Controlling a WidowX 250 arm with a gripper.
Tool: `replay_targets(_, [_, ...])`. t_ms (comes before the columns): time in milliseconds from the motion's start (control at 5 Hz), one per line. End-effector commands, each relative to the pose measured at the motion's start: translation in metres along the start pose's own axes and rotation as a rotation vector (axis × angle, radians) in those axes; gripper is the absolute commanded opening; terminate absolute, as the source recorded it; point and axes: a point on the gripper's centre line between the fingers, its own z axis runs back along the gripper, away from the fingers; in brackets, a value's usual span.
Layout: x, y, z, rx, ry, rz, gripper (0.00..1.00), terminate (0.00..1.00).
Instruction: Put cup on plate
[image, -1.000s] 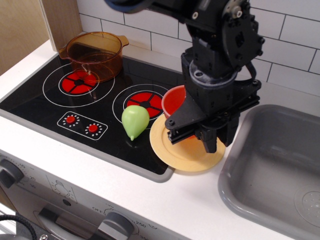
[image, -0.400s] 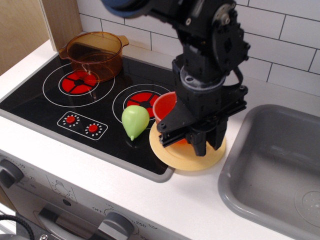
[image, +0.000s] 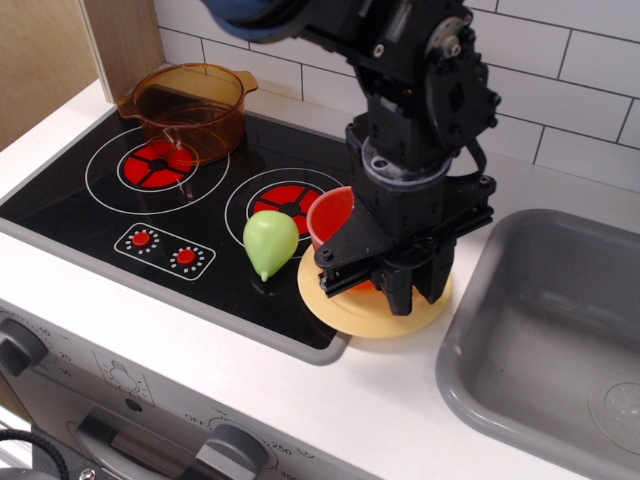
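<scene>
Gripper sits low over the plate, black fingers pointing down, bulky wrist housing blocking most of the view; jaws look closed around the far wall of the red-orange cup, so I read it as pinching the cup, though the contact itself is hidden behind the fingers; cup's rim and inner wall show on the gripper's left side in this view, opening up and roughly level; cup bottom is hidden, so can't tell if it is touching the plate or just above it; cup is over the plate's back-left part, overlapping the rim side nearest the burner.

Plate is pale yellow, round, straddling the cooktop edge and the white counter; green pear-shaped toy lies just beside the plate on the black cooktop, near the cup; amber pot sits well apart on the far-left burner; grey sink just beside the plate on the other side.

Step, as I judge it: placement phase, cup carried over the plate, release pending; next move calls for a slight shift toward plate centre, lower until seated, then spread the jaws and lift straight up; risk is catching the cup wall on retreat and tipping it, or nudging the pear.
</scene>
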Motion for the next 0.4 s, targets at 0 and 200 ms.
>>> replay_targets(0, [0.0110, -0.0085, 0.0224, -0.024, -0.045, 0.030, 1.00, 0.00])
replay_targets(200, [0.0177, -0.0074, 0.0322, -0.030, -0.032, 0.067, 1.00, 1.00])
